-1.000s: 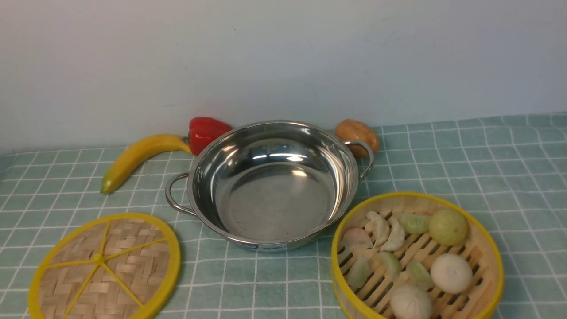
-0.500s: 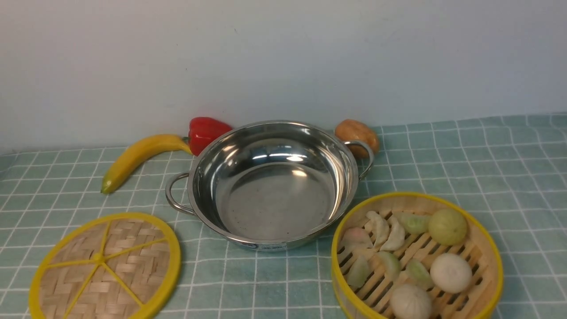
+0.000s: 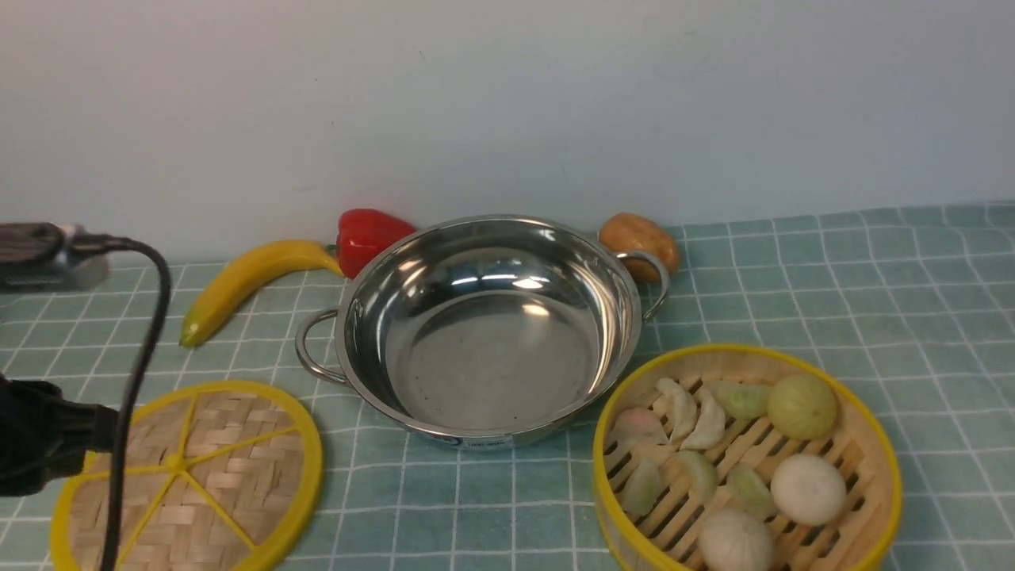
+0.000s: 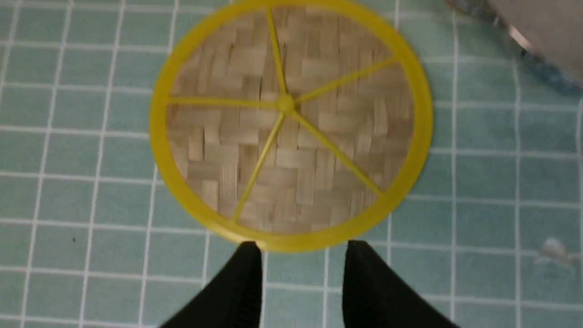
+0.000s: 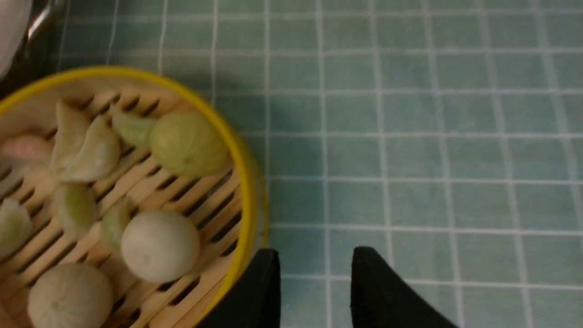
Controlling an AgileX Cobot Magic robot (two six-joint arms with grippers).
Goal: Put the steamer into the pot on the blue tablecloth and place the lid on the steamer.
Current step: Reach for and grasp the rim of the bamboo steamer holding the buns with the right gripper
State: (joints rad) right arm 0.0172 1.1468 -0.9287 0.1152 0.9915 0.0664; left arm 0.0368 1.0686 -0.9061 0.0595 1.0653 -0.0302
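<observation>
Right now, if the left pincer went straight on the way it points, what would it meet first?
Probably the lid, at its yellow rim just ahead of the left pincer; the pincer hangs well above the table.

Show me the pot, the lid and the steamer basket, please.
pot (image 3: pixel 492 373), front view, bare inner floor.
lid (image 4: pixel 285 104), left wrist view, centre hub of the spokes.
steamer (image 5: pixel 248 191), right wrist view, yellow rim.

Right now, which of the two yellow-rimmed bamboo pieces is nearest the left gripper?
The lid, the flat woven disc with yellow spokes; the left gripper hangs at its rim. The steamer is deeper, slatted and holds buns.
</observation>
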